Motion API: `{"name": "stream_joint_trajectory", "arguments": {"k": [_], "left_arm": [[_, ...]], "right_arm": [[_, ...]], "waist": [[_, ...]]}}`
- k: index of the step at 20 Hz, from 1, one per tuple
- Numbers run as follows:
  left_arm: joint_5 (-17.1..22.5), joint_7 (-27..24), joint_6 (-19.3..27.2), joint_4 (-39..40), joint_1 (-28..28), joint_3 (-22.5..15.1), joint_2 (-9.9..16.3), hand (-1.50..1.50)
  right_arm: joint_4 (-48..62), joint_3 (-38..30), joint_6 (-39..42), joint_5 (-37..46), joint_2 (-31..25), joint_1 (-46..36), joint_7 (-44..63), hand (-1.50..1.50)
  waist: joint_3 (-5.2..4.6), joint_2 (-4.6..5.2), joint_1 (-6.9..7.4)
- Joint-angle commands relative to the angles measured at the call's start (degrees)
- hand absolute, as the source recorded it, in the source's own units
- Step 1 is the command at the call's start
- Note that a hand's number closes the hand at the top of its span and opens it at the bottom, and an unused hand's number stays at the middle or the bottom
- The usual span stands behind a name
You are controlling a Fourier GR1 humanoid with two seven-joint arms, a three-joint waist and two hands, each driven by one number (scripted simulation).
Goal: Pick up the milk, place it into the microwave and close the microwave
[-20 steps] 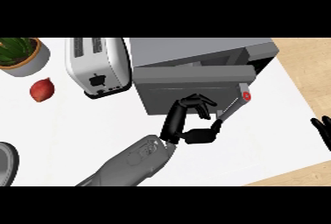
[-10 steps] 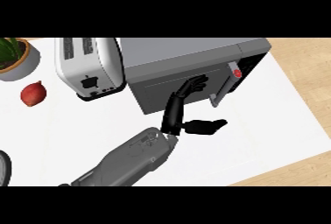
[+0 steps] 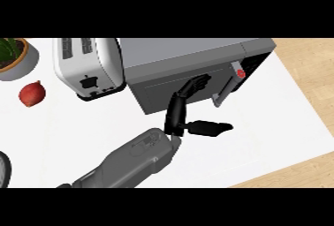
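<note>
Against the microwave door, the left hand pressed with straight, open fingers and held nothing. I could not see the milk; only a toaster stood beside.

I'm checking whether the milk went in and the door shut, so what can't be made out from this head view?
- Milk: shows nowhere; if inside, the grey microwave and its dark door hide it.
- Door latch: the black left hand, fingers straight against the door, does not cover it; full closure cannot be told.
- Right hand: not in view.
- Green plant in a pot: cut by the left edge.
- Dark round rim: mostly cut off; unidentifiable.
</note>
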Motion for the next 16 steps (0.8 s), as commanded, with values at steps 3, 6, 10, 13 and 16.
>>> {"name": "stream_joint_trajectory", "arguments": {"k": [3,6,10,13,16], "left_arm": [[3.2,-1.0,1.8,4.2,-4.9,3.6,0.0,-1.50],[4.3,-2.5,1.2,4.6,-4.8,3.5,0.0,-1.50],[5.5,-3.8,0.6,5.3,-5.1,3.2,0.0,-1.50],[5.9,-4.4,0.3,3.6,-3.9,2.2,0.0,-1.50],[7.2,-4.8,0.1,5.1,-4.5,2.5,0.0,-1.50]], "right_arm": [[1.5,-0.4,-0.6,0.3,-0.8,-2.7,0.1,1.50],[1.9,-0.1,-0.5,0.7,-1.7,-4.0,1.0,1.50],[2.8,0.0,-0.5,0.8,-2.1,-5.1,1.1,1.50],[6.8,3.6,1.1,-10.7,6.3,-4.8,1.8,1.50],[8.9,4.5,3.1,-12.4,5.6,-4.5,3.3,-1.50]], "waist": [[0.12,0.63,-0.27],[-0.02,0.86,0.27],[0.04,1.11,-0.01],[0.74,1.53,1.22],[0.38,1.74,0.78]]}}
